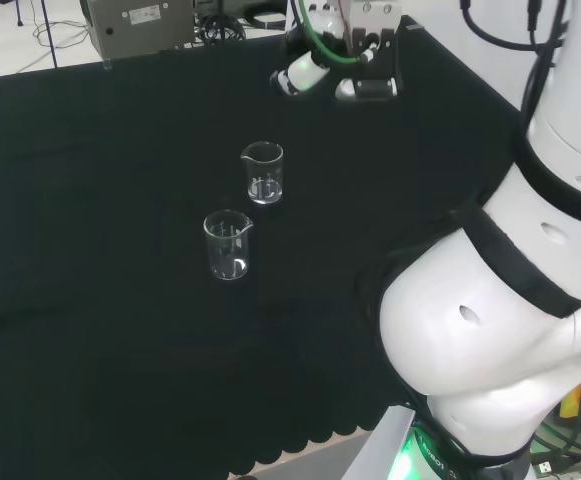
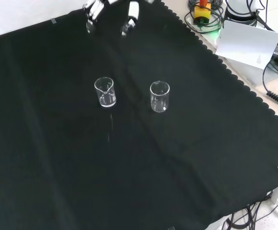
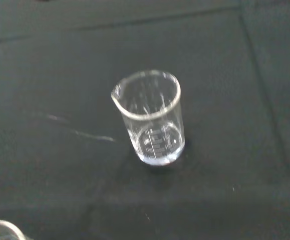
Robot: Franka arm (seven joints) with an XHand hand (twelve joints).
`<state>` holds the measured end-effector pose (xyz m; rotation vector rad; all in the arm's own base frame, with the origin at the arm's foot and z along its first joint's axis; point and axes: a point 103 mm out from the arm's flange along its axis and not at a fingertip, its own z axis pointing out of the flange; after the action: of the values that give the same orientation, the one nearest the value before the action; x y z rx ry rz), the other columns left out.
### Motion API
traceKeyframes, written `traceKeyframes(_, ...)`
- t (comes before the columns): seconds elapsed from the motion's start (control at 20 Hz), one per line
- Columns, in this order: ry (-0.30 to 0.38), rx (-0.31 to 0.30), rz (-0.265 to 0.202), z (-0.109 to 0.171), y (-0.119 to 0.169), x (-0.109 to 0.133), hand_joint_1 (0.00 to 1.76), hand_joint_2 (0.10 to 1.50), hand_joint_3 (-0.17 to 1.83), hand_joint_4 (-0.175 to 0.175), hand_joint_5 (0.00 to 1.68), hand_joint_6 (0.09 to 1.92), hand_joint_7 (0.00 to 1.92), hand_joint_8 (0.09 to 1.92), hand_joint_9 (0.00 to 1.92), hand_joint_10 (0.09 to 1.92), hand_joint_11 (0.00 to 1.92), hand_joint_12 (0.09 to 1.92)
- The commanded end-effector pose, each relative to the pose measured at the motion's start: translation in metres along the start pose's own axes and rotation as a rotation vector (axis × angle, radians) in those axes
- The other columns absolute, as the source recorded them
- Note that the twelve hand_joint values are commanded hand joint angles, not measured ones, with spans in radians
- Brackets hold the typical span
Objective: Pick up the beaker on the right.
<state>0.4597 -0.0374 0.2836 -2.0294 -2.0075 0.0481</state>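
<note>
White and black, the hand (image 1: 335, 75) hangs at the top centre of the head view, well apart from both beakers, holding nothing; its fingers (image 2: 130, 12) poke in at the top of the front view, spread apart and fairly straight. Below it in the head view, near frame centre, stands the upper beaker (image 1: 263, 173), and lower left of that the second beaker (image 1: 229, 244). In the front view they stand side by side, one at centre left (image 2: 105, 92), one at centre right (image 2: 160, 96). The wrist view has one upright, empty beaker (image 3: 152, 118) at its middle, likely the target, though which one I cannot tell for certain. Nothing is grasped yet: approach, closing and lifting all remain.
</note>
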Motion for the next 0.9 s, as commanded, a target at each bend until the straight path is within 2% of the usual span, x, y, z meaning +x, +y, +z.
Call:
traceKeyframes(0.05, 0.104, -0.035, -0.106, 0.027, 0.058, -0.009, 0.74, 0.66, 0.60, -0.025, 0.35, 0.09, 0.22, 0.64, 0.36, 0.61, 0.02, 1.38)
traceKeyframes(0.4, 0.173, -0.030, -0.129, 0.054, 0.076, -0.024, 0.78, 0.63, 0.63, -0.028, 0.37, 0.09, 0.23, 0.65, 0.36, 0.62, 0.00, 1.39)
traceKeyframes(0.55, 0.191, -0.024, -0.151, 0.061, 0.084, -0.028, 0.80, 0.61, 0.63, -0.028, 0.43, 0.09, 0.25, 0.65, 0.37, 0.63, 0.00, 1.39)
traceKeyframes(0.7, 0.212, -0.044, -0.173, 0.067, 0.090, -0.035, 0.81, 0.61, 0.64, -0.028, 0.44, 0.09, 0.26, 0.66, 0.39, 0.63, 0.00, 1.40)
traceKeyframes(0.9, 0.241, -0.027, -0.198, 0.074, 0.099, -0.044, 0.83, 0.60, 0.65, -0.028, 0.45, 0.09, 0.28, 0.66, 0.41, 0.63, 0.00, 1.41)
